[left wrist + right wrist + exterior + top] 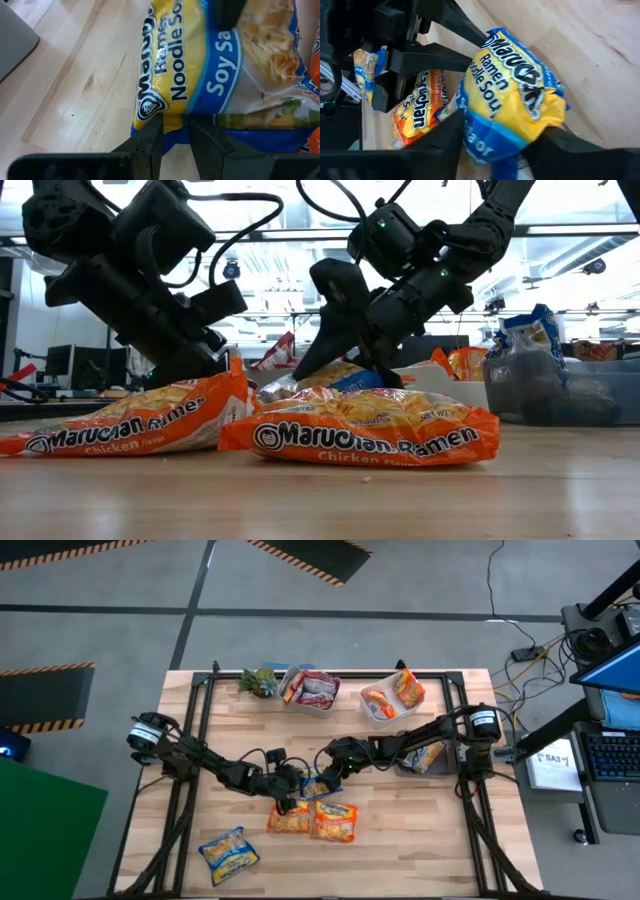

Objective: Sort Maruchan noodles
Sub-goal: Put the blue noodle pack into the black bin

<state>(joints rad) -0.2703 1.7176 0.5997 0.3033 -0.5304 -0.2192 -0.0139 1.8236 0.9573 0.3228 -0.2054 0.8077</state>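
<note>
A blue-yellow Maruchan noodle packet (318, 784) sits at the table's middle between both grippers. My left gripper (176, 142) comes from the left and is shut on its end seam. My right gripper (500, 150) comes from the right and is closing around the packet's (515, 95) other end. Just nearer lie two orange-red packets (288, 821) (336, 821), flat on the wood. Another blue-yellow packet (228, 853) lies at the near left. My left gripper pinches the packet's blue end seam (175, 131) between its two fingers (150, 142), slanting down from the table's left. Only that edge lies in the narrow gap. My right gripper has the packet's opposite end (490, 142) between its two fingers (451, 137), slanting down from the right. The yellow wrapper bulges and crumples beyond them. Whether the packet touches the table I cannot tell.
Along the far edge stand a clear tub (310, 692) with pink-red packets, a second tub (388, 700) with orange-red packets, and a small green plant (258, 681). A third tub (425, 756) with blue-yellow packets sits under my right arm. Bare wood lies near right.
</note>
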